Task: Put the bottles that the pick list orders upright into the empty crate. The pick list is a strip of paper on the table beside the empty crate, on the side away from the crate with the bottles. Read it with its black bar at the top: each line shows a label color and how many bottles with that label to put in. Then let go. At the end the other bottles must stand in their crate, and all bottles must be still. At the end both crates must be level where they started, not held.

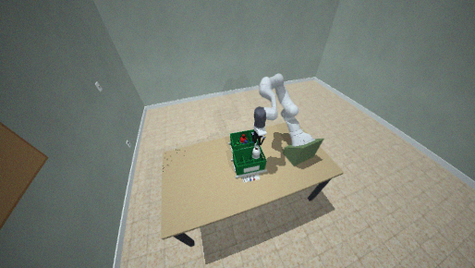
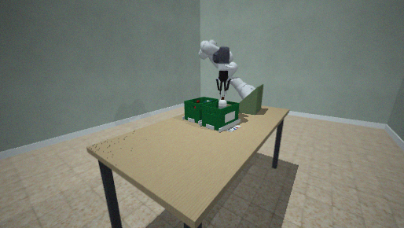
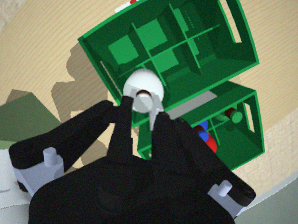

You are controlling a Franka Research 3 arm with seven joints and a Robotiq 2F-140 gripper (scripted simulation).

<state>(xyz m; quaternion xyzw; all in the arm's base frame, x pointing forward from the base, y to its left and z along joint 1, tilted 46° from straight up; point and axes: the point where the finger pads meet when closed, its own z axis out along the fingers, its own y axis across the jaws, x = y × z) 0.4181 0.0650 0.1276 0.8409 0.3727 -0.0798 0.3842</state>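
My gripper (image 1: 258,143) (image 2: 222,94) (image 3: 143,99) is shut on the neck of a white-topped bottle (image 1: 256,152) (image 2: 222,103) (image 3: 144,82). The bottle looks upright at a corner compartment of the near green crate (image 1: 237,166) (image 2: 211,118) (image 3: 241,61); its lower part is hidden. The other compartments of that crate look empty. The far green crate (image 2: 192,112) (image 3: 258,137) holds a red bottle (image 1: 243,139) (image 3: 210,144), blue-topped ones (image 3: 202,126) and a green one (image 3: 236,117). The pick list (image 1: 250,178) (image 2: 234,128) lies beside the near crate, with blue and red marks too small to read.
A green slanted panel (image 1: 302,152) (image 2: 255,100) (image 3: 22,119) stands near the arm's base, to one side of the crates. The two crates stand close together. Small dark specks lie at the table's far end from the arm.
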